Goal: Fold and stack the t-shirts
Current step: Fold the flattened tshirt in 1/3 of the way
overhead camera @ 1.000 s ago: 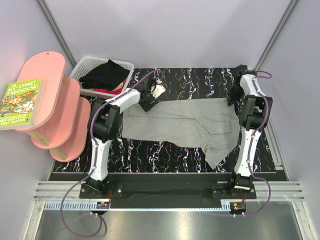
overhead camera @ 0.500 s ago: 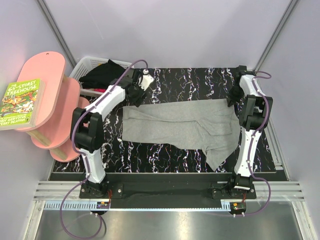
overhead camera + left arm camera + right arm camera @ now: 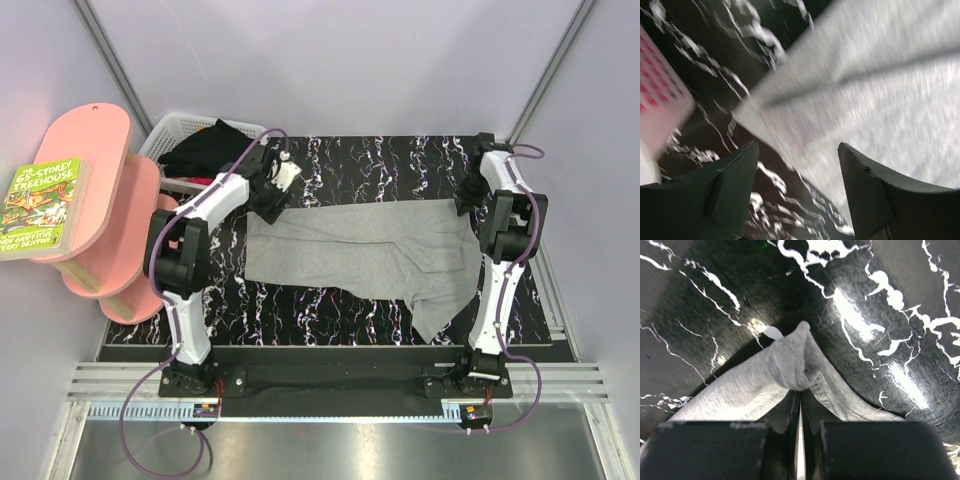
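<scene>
- Swinging outward over the last second, the left gripper (image 3: pixel 270 196) has moved a little way along the far hem and now hangs by the far-left corner of the grey t-shirt (image 3: pixel 350 250); the cloth itself has hardly shifted.
- Its jaws stand well apart with nothing between them; in the blurred wrist view the shirt's corner lies just beyond the fingers (image 3: pixel 735 175), with the cloth spreading off to the right-hand finger's side.
- Over at the other end, the right gripper (image 3: pixel 467 200) is clamped tight on the far-right corner; a bunched fold of grey pokes out past its tips.
- From where I stand the shirt lies flat, its long axis running straight from one gripper to the other; one flap trails back toward the arm bases, below the right gripper.
- I'd say the next move turns on that free corner; it sits just ahead of the open jaws, and the left arm is plainly the nearer one.
- Room is tight on the left gripper's outer side; the basket (image 3: pixel 170 128) holding the black t-shirt (image 3: pixel 205 150) stands just beside it; the grey t-shirt lies spread behind both hands, toward the bases.
</scene>
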`<state>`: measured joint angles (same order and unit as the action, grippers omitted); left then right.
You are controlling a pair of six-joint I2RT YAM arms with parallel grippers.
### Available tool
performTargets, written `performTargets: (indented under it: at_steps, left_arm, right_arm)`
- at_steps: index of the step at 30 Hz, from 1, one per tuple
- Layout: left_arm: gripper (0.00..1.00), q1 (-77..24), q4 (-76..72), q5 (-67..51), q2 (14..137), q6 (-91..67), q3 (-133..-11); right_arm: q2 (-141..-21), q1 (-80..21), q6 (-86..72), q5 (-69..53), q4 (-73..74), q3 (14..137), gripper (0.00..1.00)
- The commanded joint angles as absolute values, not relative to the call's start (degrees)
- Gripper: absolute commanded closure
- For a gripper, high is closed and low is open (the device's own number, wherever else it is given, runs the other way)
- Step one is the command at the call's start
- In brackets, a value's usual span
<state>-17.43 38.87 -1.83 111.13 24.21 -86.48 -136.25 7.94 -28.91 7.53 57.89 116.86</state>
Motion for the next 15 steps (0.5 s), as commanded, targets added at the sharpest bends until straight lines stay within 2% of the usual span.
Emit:
performTargets:
  at_steps: [1,7,15]
  left_arm:
    - [0.3,-18.8,37.17,-3.69,115.91,21.36,-97.53]
    - [0.31,-22.59,37.7,-1.5,120.67,21.09,-101.69]
    - [0.32,-22.68,36.13,1.3,119.45,23.2,-94.58]
  right_arm:
    - [-131.75,8.35,-28.83,7.65,56.43,114.88,0.93]
    - [-131.31,8.35,-29.18,7.21,55.37,112.85,0.94]
    - [-131.13,8.35,-28.83,7.56,55.37,113.64,0.94]
